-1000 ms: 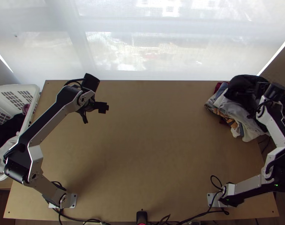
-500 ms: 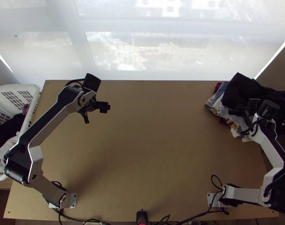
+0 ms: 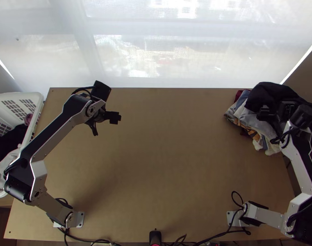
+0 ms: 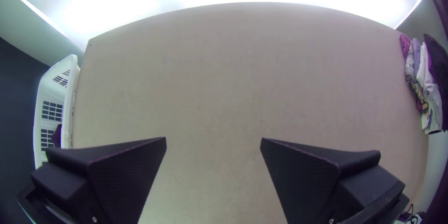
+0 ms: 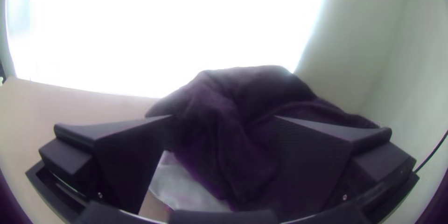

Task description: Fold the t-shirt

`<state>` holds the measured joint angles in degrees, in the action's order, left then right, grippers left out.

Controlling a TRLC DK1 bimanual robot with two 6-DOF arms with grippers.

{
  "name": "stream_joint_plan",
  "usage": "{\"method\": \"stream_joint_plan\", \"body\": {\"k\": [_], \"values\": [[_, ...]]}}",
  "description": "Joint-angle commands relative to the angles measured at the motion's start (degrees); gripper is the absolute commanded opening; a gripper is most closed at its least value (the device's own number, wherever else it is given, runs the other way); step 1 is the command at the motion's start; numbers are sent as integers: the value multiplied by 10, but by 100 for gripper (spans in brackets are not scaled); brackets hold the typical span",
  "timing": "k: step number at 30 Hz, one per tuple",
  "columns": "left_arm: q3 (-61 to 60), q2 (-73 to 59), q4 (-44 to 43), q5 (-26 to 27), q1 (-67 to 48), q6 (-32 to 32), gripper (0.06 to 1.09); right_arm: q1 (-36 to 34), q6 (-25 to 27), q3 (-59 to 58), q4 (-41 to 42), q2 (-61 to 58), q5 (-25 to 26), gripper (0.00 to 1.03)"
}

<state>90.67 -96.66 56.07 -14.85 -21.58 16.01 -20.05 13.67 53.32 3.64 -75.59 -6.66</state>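
In the top view, the left gripper is hanging over the desk, probably waiting to help spread cloth. The right gripper is hovering at a clothes pile; a dark garment, possibly the t-shirt, is lying just ahead of its fingers.

In the left wrist view, the desk is stretching beneath wide-parted fingers.

In the right wrist view, the parted fingers are apparently straddling the bunched dark garment for a pinch; whether they are touching it, I cannot tell.
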Motion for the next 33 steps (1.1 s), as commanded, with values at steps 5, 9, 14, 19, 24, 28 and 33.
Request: {"method": "stream_joint_plan", "body": {"k": [5, 9, 14, 19, 24, 28, 33], "values": [[-11, 1, 0, -1, 1, -4, 104, 5, -67, 122, 14, -19, 0, 98], [-11, 0, -2, -1, 0, -2, 104, -2, -62, 146, 54, -103, 3, 98], [-21, 4, 3, -1, 1, 0, 104, -21, -53, 128, 112, -207, 16, 98], [-48, 19, 3, -8, 4, -6, 104, -34, -44, 102, 124, -288, 18, 98], [-59, 27, 4, -14, 6, -13, 104, -35, -39, 54, 162, -322, 19, 98], [-59, 31, 4, -16, 7, -22, 104, -42, -37, 35, 170, -344, 20, 98], [-58, 31, 5, -17, 4, -25, 104, -55, -30, -40, 227, -358, 20, 98]]}}
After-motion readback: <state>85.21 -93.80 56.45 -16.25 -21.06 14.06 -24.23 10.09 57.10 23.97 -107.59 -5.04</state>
